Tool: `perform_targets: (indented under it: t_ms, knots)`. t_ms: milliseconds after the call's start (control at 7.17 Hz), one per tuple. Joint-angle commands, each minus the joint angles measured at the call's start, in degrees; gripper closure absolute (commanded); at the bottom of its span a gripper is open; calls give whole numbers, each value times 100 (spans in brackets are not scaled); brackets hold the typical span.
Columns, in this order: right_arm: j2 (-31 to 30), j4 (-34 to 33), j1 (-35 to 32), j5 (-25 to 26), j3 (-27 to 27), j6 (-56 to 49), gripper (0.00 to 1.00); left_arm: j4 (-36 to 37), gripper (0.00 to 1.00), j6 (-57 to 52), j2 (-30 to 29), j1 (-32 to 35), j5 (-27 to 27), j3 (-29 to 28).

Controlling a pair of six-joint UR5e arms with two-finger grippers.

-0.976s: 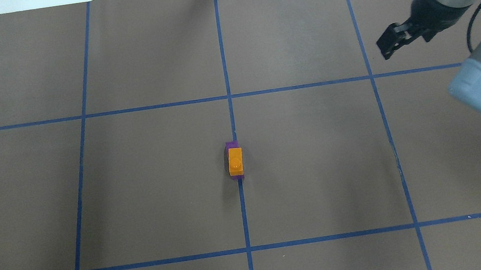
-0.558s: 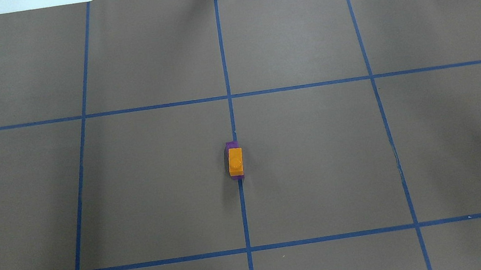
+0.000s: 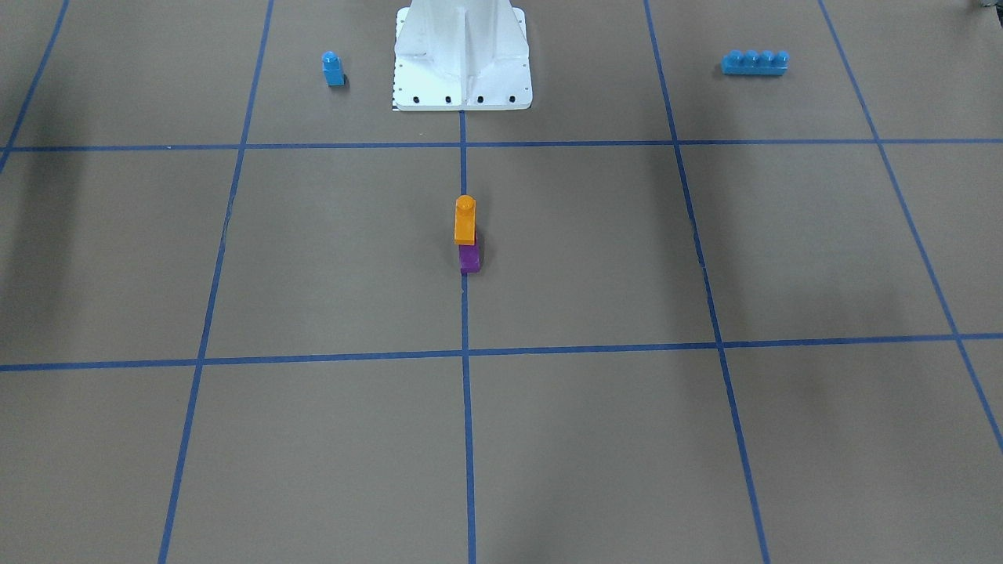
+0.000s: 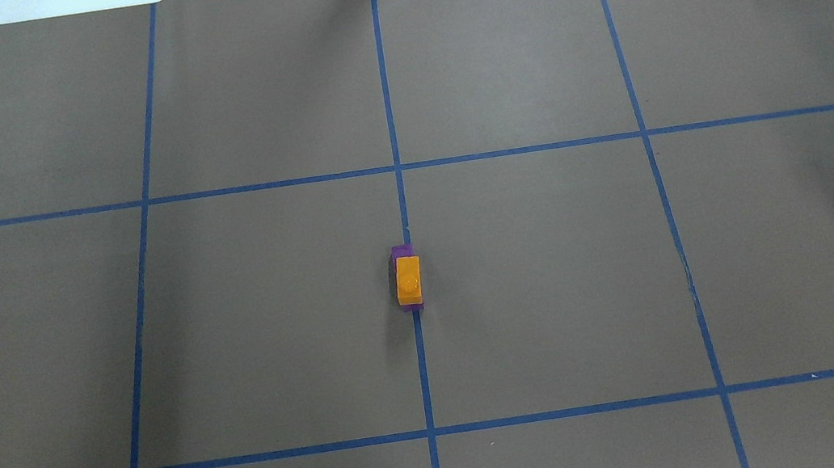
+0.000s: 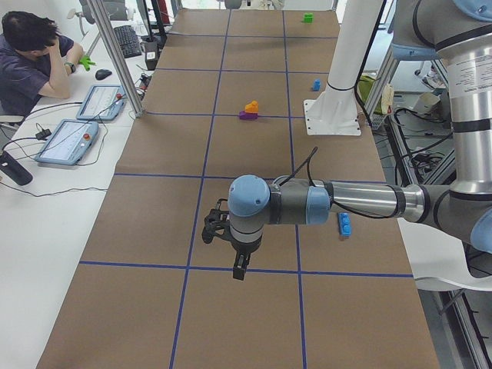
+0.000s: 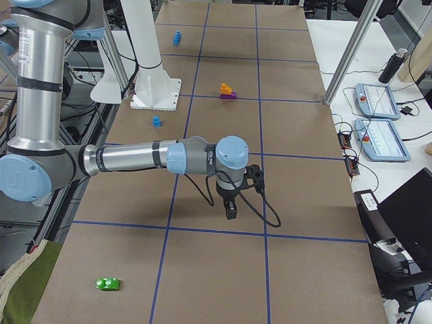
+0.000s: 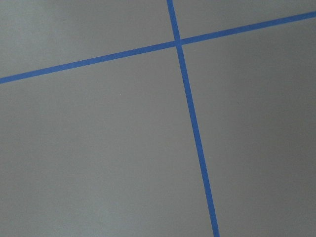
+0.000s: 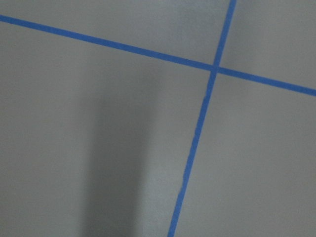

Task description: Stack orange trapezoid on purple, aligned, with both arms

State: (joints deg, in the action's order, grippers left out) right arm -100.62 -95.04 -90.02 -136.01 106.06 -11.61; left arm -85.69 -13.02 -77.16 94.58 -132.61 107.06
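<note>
The orange trapezoid point(image 4: 408, 280) sits on top of the purple block point(image 4: 403, 251) at the table's middle, on the blue centre line. Its stud points up, and purple edges show at both ends. The stack also shows in the front-facing view, orange point(image 3: 465, 223) over purple point(image 3: 469, 258). No gripper touches it. My left gripper point(image 5: 237, 269) shows only in the exterior left view, high over the table far from the stack. My right gripper point(image 6: 231, 210) shows only in the exterior right view, likewise far off. I cannot tell whether either is open or shut. Both wrist views show only table paper and tape lines.
A small blue single-stud block point(image 3: 333, 69) and a long blue four-stud brick point(image 3: 754, 63) lie either side of the white robot base point(image 3: 462, 86). A green block point(image 6: 108, 283) lies at the table's right end. An operator point(image 5: 31, 61) sits beside the table with tablets.
My right arm has swung out of the overhead view to the right. The orange-on-purple stack has not moved.
</note>
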Motion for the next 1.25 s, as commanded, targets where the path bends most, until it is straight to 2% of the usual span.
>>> perform_targets:
  t_ms: [0, 139, 1115]
  knots:
    - [-554, 616, -200, 265, -6, 27, 0, -45, 0, 63, 60, 8, -1, 78]
    - [-564, 645, -200, 468, 20, 184, 0, -53, 0, 63, 60, 8, -1, 87]
    - [-520, 671, -183, 470, 47, 467, 0, -71, 0, 63, 78, 8, -1, 105]
